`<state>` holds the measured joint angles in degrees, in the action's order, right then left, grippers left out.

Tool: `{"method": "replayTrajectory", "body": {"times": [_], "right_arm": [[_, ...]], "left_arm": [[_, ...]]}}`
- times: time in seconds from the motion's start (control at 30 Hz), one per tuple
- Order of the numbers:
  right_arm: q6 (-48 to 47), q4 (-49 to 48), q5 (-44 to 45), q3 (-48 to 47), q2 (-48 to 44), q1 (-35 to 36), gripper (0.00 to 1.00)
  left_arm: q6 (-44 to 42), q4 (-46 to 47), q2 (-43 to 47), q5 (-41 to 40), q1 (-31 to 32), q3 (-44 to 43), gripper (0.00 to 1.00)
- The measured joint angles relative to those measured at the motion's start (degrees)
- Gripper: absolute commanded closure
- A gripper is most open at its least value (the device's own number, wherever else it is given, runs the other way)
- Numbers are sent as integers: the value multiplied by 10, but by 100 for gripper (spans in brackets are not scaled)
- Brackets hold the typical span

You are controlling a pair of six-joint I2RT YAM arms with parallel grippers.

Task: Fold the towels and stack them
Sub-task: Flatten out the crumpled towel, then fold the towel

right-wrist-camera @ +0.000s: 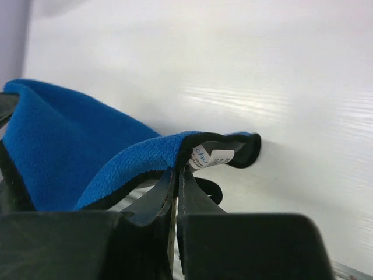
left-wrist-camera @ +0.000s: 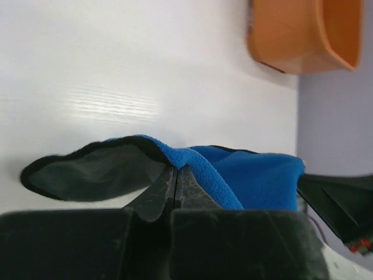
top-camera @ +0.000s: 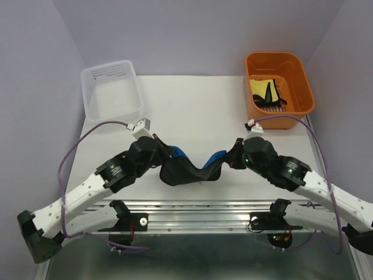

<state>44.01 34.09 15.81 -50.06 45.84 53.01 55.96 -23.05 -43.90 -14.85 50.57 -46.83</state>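
A blue towel (top-camera: 192, 170) with a dark grey underside hangs slack between my two grippers above the near middle of the table (top-camera: 192, 111). My left gripper (top-camera: 168, 152) is shut on its left corner; the pinched blue edge (left-wrist-camera: 192, 160) shows in the left wrist view over the left gripper (left-wrist-camera: 176, 170). On the other side my right gripper (top-camera: 232, 157) is shut on the right corner, which carries a white label (right-wrist-camera: 211, 156) just above the right gripper (right-wrist-camera: 178, 170). A yellow towel (top-camera: 260, 88) with dark edging lies crumpled in the orange bin (top-camera: 297, 70).
A white mesh basket (top-camera: 111, 90) stands at the back left of the table. The orange bin (left-wrist-camera: 303, 35) sits at the back right, beside the purple wall. A metal rail (top-camera: 198, 216) runs along the near edge between the arm bases.
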Motion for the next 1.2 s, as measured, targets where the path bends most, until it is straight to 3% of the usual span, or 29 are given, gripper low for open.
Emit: {"method": "replayTrajectory", "body": {"times": [0.1, 0.2, 0.37, 0.53, 0.77, 1.03, 1.2], "right_arm": [[2, -2, 68, -4, 82, -6, 99], [-12, -32, 83, -8, 165, -55, 99], [-32, -110, 69, -19, 257, -178, 99], [-68, -160, 49, -97, 373, -205, 99], [-100, -181, 20, -176, 475, -235, 99], [-116, -176, -45, -180, 485, -242, 99], [-117, -181, -106, -97, 425, -241, 99]], "left_arm": [[28, 10, -89, -57, -9, 0, 100], [36, 43, -169, -92, -43, 1, 100], [18, 140, -269, -73, -173, -17, 100], [-27, 190, -418, -44, -229, -95, 100], [-82, 210, -542, 38, -284, -179, 100], [-118, 210, -523, 102, -307, -158, 100], [-128, 205, -458, 138, -304, -96, 100]]}}
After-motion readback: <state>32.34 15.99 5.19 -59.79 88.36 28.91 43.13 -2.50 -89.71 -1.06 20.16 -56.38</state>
